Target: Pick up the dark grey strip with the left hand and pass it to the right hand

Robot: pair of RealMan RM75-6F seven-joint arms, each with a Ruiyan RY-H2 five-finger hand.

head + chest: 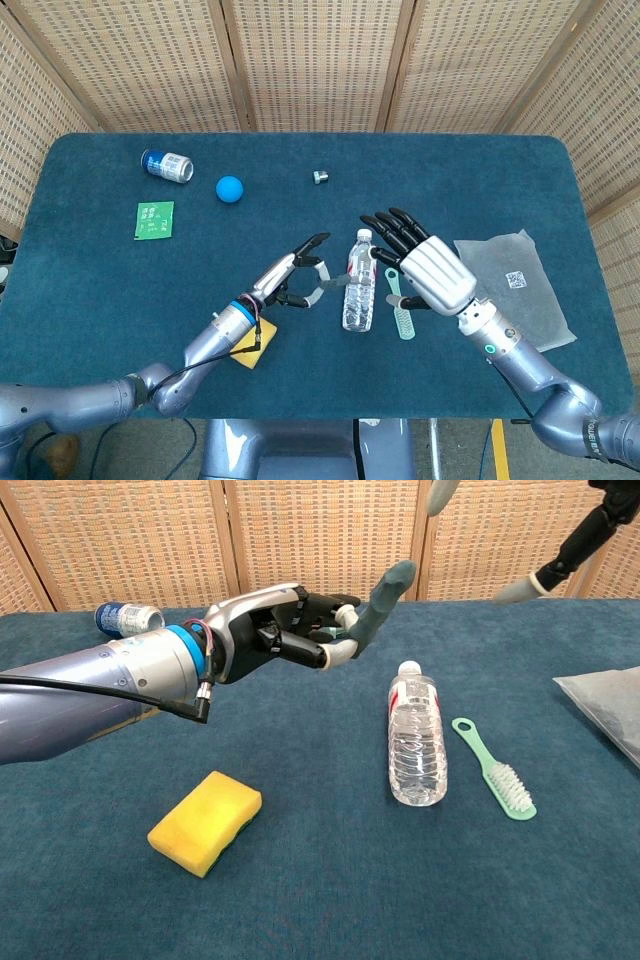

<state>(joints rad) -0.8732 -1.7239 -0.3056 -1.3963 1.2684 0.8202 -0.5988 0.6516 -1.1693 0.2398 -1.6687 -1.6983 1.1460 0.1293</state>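
Note:
The dark grey strip (pixel 329 284) (pixel 384 593) is pinched at its lower end by my left hand (pixel 291 279) (pixel 285 632) and sticks up and to the right, held in the air above the table. That hand is now near the table's middle, just left of the water bottle (pixel 358 285). My right hand (pixel 424 270) hovers on the bottle's other side with fingers spread and nothing in it. A small gap separates its fingertips (pixel 371 222) from the strip. In the chest view only its dark fingers (pixel 578 542) show at the top right.
A water bottle (pixel 415 745) and a green brush (pixel 400 305) (pixel 495 770) lie under the hands. A yellow sponge (pixel 205 820) sits at the front left. A can (pixel 166 165), blue ball (pixel 230 188), green card (pixel 153 220) lie far left. A grey bag (pixel 515 285) lies right.

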